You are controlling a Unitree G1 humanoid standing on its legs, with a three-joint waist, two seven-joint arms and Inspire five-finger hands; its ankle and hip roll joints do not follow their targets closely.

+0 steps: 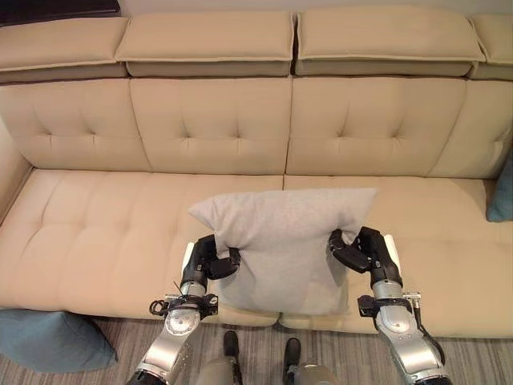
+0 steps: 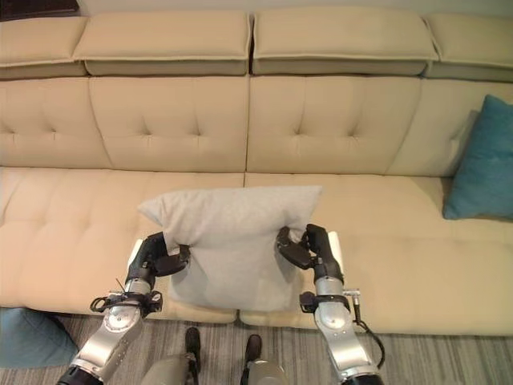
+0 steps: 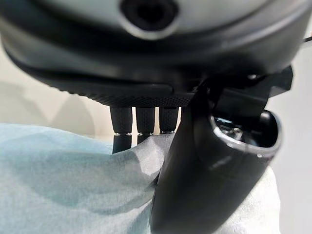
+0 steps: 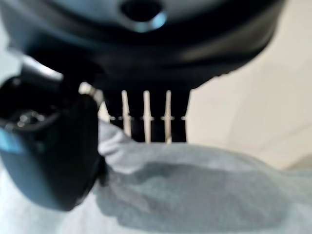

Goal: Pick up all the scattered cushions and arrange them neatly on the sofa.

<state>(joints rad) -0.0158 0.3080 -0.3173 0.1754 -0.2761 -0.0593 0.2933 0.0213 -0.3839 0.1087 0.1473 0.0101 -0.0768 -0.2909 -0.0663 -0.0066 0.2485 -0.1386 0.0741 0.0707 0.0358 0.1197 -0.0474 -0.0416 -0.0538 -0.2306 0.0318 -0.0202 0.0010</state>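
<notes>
- Nearest us, on the striped floor (image 1: 481, 353) at our left, a blue cushion (image 1: 48, 341) lies against the foot of the sofa (image 1: 104, 241); by our judgement it is yet to be picked up.
- Just above the sofa's front edge we hold a grey cushion (image 1: 280, 249) between both hands, its lower part hanging in front of the seat and its upper corners spread over the seat.
- Our left hand (image 1: 210, 261) is clenched on the cushion's left edge, thumb and fingers pinching the cloth; the left wrist view shows the fabric bunched between them.
- Our right hand (image 1: 361, 250) grips the right edge likewise, the cloth puckered under its thumb in the right wrist view.
- We judge the cushion soft and light: it sags and creases at each grip, so it will fold if taken by one corner. Holding the two opposite side edges, as now, seems the sound hold.
- Its long axis runs left to right, parallel to the sofa's backrest, with its broad face turned toward us and slightly upward.
- Farther off, at the right end of the seat, a teal cushion (image 2: 485, 160) leans upright against the backrest.
</notes>
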